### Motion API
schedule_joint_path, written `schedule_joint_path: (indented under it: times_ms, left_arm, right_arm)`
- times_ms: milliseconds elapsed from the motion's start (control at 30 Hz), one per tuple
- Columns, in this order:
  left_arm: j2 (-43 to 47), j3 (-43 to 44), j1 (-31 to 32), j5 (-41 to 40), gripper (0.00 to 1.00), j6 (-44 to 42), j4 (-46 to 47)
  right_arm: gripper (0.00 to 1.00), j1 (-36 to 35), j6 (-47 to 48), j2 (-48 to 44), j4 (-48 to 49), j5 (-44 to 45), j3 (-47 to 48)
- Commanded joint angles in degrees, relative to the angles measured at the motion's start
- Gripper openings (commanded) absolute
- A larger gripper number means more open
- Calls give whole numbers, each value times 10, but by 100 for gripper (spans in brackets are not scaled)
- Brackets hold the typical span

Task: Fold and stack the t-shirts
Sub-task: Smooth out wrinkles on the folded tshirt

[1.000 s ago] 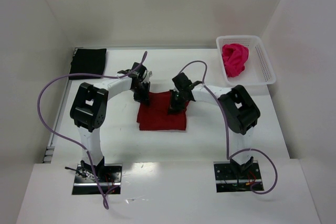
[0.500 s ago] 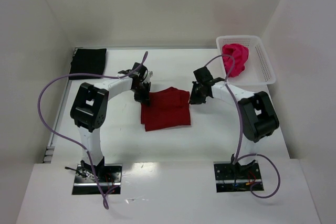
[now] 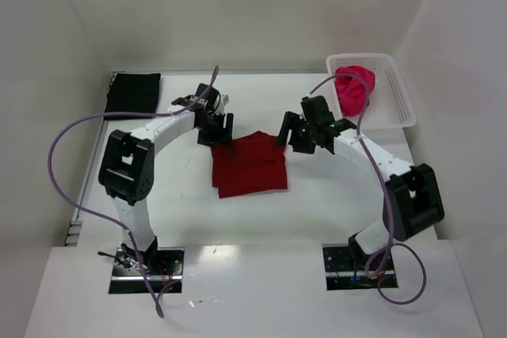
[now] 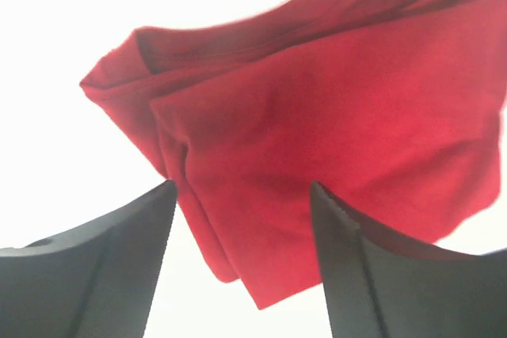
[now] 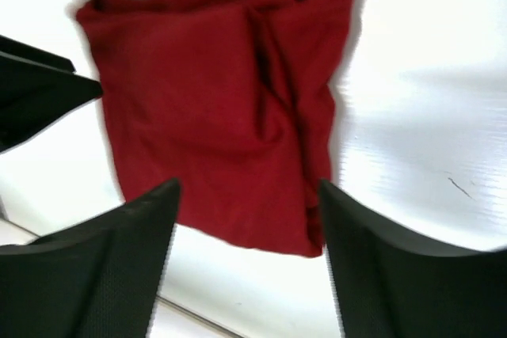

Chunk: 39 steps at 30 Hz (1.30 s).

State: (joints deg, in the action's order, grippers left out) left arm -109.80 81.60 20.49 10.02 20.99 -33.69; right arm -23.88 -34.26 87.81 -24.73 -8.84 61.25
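The dark red t-shirt (image 3: 249, 164) lies folded in a rough square at the table's middle. My left gripper (image 3: 224, 134) hovers open just off its far left corner, and the red cloth (image 4: 333, 116) fills the left wrist view beyond the spread fingers (image 4: 119, 259). My right gripper (image 3: 285, 136) stands open by the far right corner, above the shirt (image 5: 214, 108), with nothing between its fingers (image 5: 380, 259). A black t-shirt (image 3: 133, 94) lies folded at the back left. The magenta-pink t-shirt (image 3: 354, 89) is bunched up in the basket.
The white lattice basket (image 3: 400, 100) stands at the back right corner. White walls close in the table on three sides. Purple cables loop from both arms over the table's left and right parts.
Both grippers have opened and let go of the red t-shirt. The right arm swung out to the right. The shirt now lies slightly further right, folded.
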Motion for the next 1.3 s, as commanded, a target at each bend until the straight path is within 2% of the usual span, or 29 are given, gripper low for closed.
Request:
schedule_joint_path:
  times_ms: [0, 33, 100, 133, 300, 500, 667, 700, 733, 800, 833, 867, 900, 1033, 1167, 1200, 1267]
  left_arm:
    - [65, 38, -3, -13, 77, -11, -28]
    - [79, 38, -3, -19, 83, -11, -33]
    - [96, 38, -3, -29, 86, -11, -45]
    - [115, 30, -3, -35, 88, -11, -51]
    - [175, -31, -3, -35, 99, 9, -56]
    - [210, -105, -13, 54, 99, 22, -23]
    - [223, -179, -53, 131, 99, 44, 53]
    - [230, -194, -73, 173, 99, 44, 70]
    - [231, -221, -82, 189, 99, 51, 87]
    - [236, -228, -94, 199, 99, 51, 108]
    - [227, -228, -102, 206, 99, 51, 108]
    - [222, -228, -108, 212, 99, 46, 114]
    - [210, -228, -114, 221, 99, 46, 122]
    - [171, -236, -137, 283, 99, 46, 153]
    - [140, -236, -142, 269, 99, 46, 155]
    - [128, -236, -143, 269, 99, 46, 155]
    - [117, -236, -143, 269, 99, 46, 150]
  right_arm:
    - [79, -5, 10, -76, -4, 44, 12]
    - [85, -5, 15, -94, -12, 57, 18]
    - [91, -5, 24, -99, -37, 63, 32]
    - [100, -5, 24, -107, -46, 71, 32]
    - [100, -5, 30, -126, -45, 38, 9]
    - [100, -5, 41, -140, -31, 17, -9]
    - [98, -5, 60, -68, -49, 12, 39]
    - [94, -5, 60, -52, -55, 19, 60]
    - [84, -5, 68, -22, -63, 19, 70]
    - [74, -28, 68, 1, -69, 19, 98]
    - [59, -38, 68, 11, -69, 42, 106]
    - [52, -49, 68, 29, -74, 51, 114]
    - [49, -67, 68, 40, -80, 61, 132]
    - [49, -93, 68, 94, -105, 109, 172]
    - [32, -93, 68, 111, -111, 130, 172]
    - [24, -93, 62, 112, -106, 130, 167]
    - [14, -99, 62, 125, -101, 136, 162]
